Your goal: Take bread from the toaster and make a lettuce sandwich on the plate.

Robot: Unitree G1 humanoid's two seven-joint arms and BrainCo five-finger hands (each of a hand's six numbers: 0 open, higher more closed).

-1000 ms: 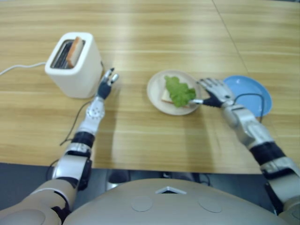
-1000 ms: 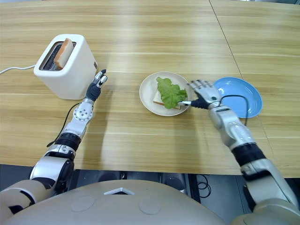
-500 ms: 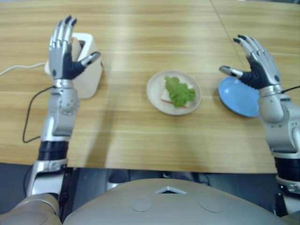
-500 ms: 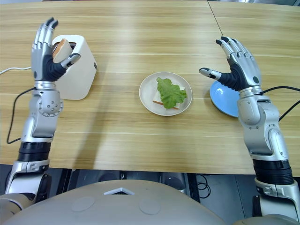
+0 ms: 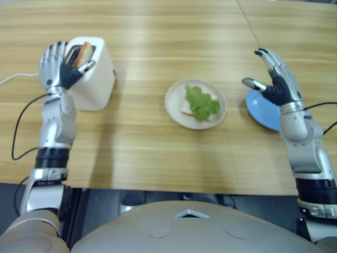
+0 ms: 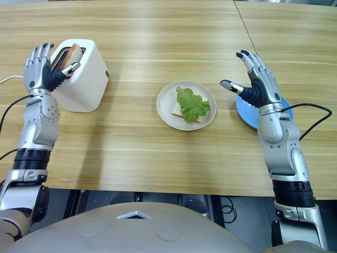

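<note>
A white toaster (image 6: 84, 79) stands at the left of the wooden table with one slice of bread (image 6: 72, 54) sticking up from its slot. My left hand (image 6: 43, 71) is raised right beside the toaster's left side, fingers spread, holding nothing, thumb near the bread. A cream plate (image 6: 168, 114) in the middle carries a bread slice (image 6: 177, 110) topped with a lettuce leaf (image 6: 190, 104). My right hand (image 6: 258, 83) hovers open above the left edge of a blue plate (image 6: 253, 114), to the right of the cream plate.
A white power cord (image 6: 8, 79) runs left from the toaster. Black cables (image 6: 310, 118) trail from both forearms over the table. A seam (image 6: 247, 39) between table panels runs behind the blue plate. Bare wood lies in front of the plates.
Both hands rose from the table a second ago; since half a second ago the left has dropped closer to the toaster's slot and the right has lowered slightly leftward over the blue plate.
</note>
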